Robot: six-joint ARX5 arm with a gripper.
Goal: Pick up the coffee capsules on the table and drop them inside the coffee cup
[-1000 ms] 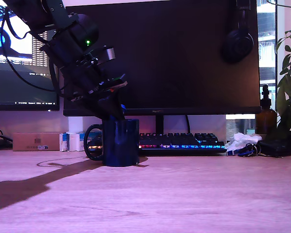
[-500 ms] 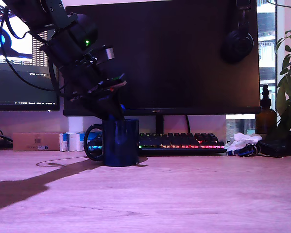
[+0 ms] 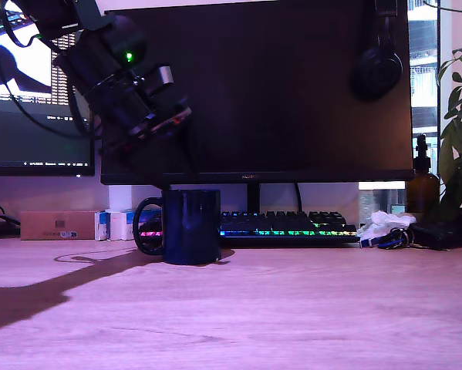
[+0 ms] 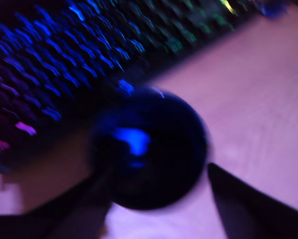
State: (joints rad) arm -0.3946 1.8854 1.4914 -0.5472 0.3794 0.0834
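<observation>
Gripper (image 4: pixel 158 199) spread above coffee cup (image 3: pixel 190 226), blue capsule (image 4: pixel 132 141) inside (blurred)

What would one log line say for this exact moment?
gripper: open, empty, above mug | mug: upright on desk | blue pod: inside mug | white pod: not visible

So the dark navy glossy mug (image 3: pixel 190 226) sits on the pale wooden tabletop (image 3: pixel 292 308), straight below the black fingers (image 4: pixel 248 209), which hang spread apart over its mouth. A bright blue plastic capsule (image 4: pixel 131 141) lies inside it. Behind the mug, past the fingers, runs the backlit black keyboard (image 3: pixel 284 225).
</observation>
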